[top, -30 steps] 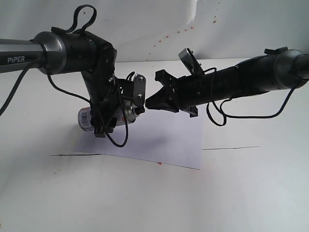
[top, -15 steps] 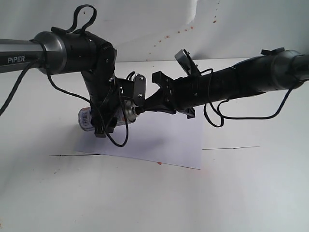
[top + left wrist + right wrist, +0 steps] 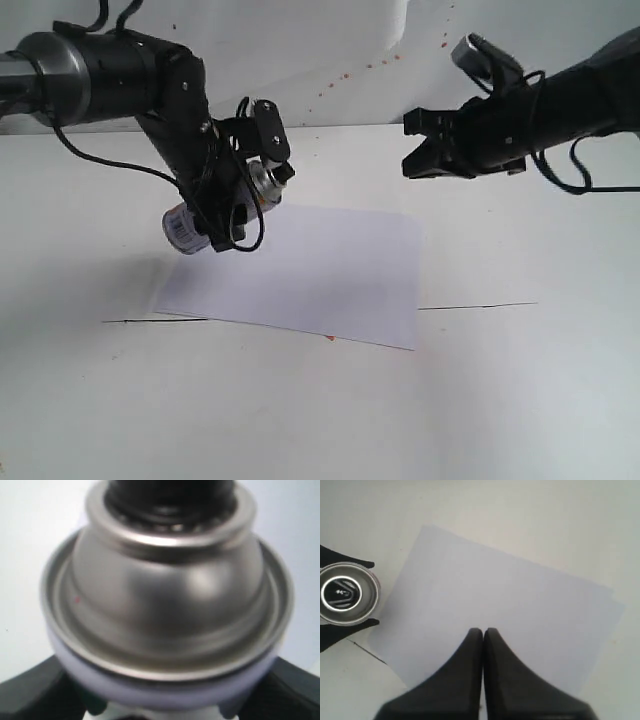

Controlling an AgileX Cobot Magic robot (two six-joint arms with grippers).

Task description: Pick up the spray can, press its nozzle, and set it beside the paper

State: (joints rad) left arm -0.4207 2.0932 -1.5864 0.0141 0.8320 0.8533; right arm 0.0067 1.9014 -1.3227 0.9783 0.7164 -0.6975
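Note:
The spray can (image 3: 185,224) hangs tilted above the paper's left end, with my left gripper (image 3: 222,200) shut around its body. Its black nozzle (image 3: 283,172) points up and to the right. The left wrist view is filled by the silver dome of the spray can (image 3: 165,595), the nozzle (image 3: 170,492) and my left gripper's black fingers (image 3: 30,695). The white paper (image 3: 310,275) lies flat on the table. My right gripper (image 3: 412,160) is shut and empty, up at the right and well apart from the can. In the right wrist view its fingertips (image 3: 483,632) hover over the paper (image 3: 510,595), with the spray can (image 3: 344,594) seen end-on.
The white table (image 3: 500,390) carries a thin dark line (image 3: 475,305) by the paper's right edge. A small red speck (image 3: 330,339) sits at the paper's near edge. A white wall with red specks (image 3: 345,75) stands behind.
My right gripper has pulled away from the nozzle, up and to the right. The left arm has tilted the can and lifted it slightly, still gripped.

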